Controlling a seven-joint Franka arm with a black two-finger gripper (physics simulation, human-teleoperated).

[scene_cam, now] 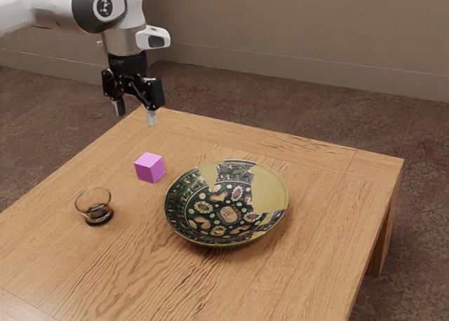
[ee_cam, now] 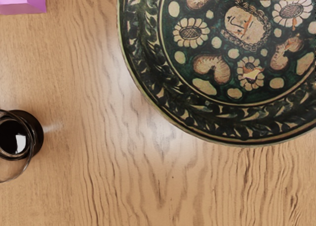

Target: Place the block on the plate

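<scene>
My gripper (scene_cam: 136,112) is raised above the table's far-left part in the exterior view, its two fingers apart with nothing between them. The small purple block (scene_cam: 149,167) rests on the wood below it, just beside the plate (scene_cam: 228,213) and not touching it. Dark green with floral patterns and plain tan patches, the plate is a wide, shallow dish. In the wrist view the block (ee_cam: 22,1) is cut off by a corner of the picture, and the plate (ee_cam: 212,68) is partly in view.
A small clear glass with a dark base (scene_cam: 99,212) stands on the wooden table (scene_cam: 302,265), near the block and the plate. It appears as a glass (ee_cam: 19,137) in the wrist view too. The table's edge runs along the exterior view's right.
</scene>
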